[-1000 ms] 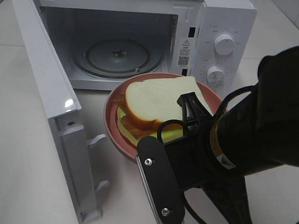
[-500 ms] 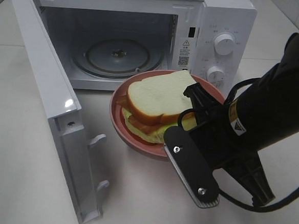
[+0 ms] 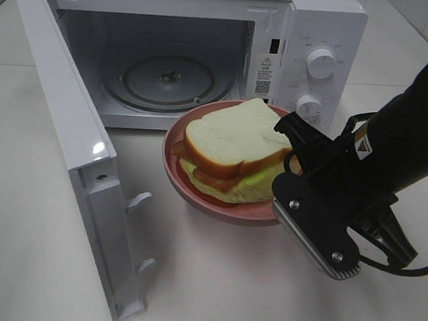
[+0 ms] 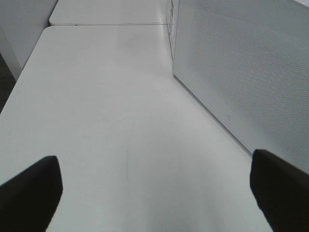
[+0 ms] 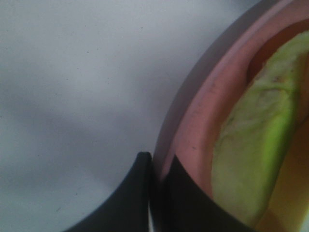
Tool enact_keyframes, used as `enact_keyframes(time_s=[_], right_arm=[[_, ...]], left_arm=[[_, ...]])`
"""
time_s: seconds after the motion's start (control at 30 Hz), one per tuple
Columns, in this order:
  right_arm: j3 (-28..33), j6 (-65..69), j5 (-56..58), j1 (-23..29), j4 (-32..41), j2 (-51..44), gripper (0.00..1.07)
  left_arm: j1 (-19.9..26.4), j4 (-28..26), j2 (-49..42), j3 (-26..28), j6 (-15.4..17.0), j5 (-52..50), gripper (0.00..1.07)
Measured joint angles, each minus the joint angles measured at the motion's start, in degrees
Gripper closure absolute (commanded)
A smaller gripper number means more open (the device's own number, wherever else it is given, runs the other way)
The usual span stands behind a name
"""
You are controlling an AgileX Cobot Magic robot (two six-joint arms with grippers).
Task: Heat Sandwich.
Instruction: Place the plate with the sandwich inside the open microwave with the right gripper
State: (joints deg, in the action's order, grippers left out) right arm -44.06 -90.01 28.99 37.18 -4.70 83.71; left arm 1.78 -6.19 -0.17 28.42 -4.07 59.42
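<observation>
The sandwich, white bread over green lettuce and orange filling, lies on a round pink plate just in front of the open microwave. My right gripper is shut on the plate's right rim. In the right wrist view, the gripper pinches the pink plate's rim, with the sandwich's lettuce beside it. My left gripper is open over bare table with nothing between its fingers. It does not show in the high view.
The microwave door swings out to the left toward the front, and its outer face fills the left wrist view's side. A glass turntable lies inside. Two knobs sit on the right panel.
My right arm has swung to the right, carrying the plate and sandwich a little to the right with it. The microwave door has not moved.
</observation>
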Motion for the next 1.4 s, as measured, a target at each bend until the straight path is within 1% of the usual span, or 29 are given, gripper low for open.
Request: enact_keyframes(time_s=[0.4, 0.6, 0.73, 1.03, 1.07, 1.3, 1.4], right_arm=[[0.0, -1.5, -0.4, -0.1, 0.8, 0.0, 1.07], [-0.5, -1.5, -1.4, 1.9, 1.7, 0.1, 1.07], [-2.6, -1.6, -1.4, 2.3, 1.9, 0.8, 1.07], [-7.3, -1.6, -1.3, 2.3, 1.9, 6.1, 1.07], [-8.7, -1.6, -1.1, 2.3, 1.9, 7.3, 1.07], [-12.4, -1.6, -0.6, 2.3, 1.9, 10.8, 1.07], [-15.2, -1.6, -0.3, 2.3, 1.9, 13.5, 1.07]], left_arm=[[0.0, 0.0, 0.0, 0.0, 0.0, 0.0, 0.05], [0.0, 0.0, 0.0, 0.0, 0.0, 0.0, 0.05], [0.0, 0.0, 0.0, 0.0, 0.0, 0.0, 0.05], [0.0, 0.0, 0.0, 0.0, 0.0, 0.0, 0.05], [0.0, 0.0, 0.0, 0.0, 0.0, 0.0, 0.05], [0.0, 0.0, 0.0, 0.0, 0.0, 0.0, 0.05], [0.0, 0.0, 0.0, 0.0, 0.0, 0.0, 0.05]])
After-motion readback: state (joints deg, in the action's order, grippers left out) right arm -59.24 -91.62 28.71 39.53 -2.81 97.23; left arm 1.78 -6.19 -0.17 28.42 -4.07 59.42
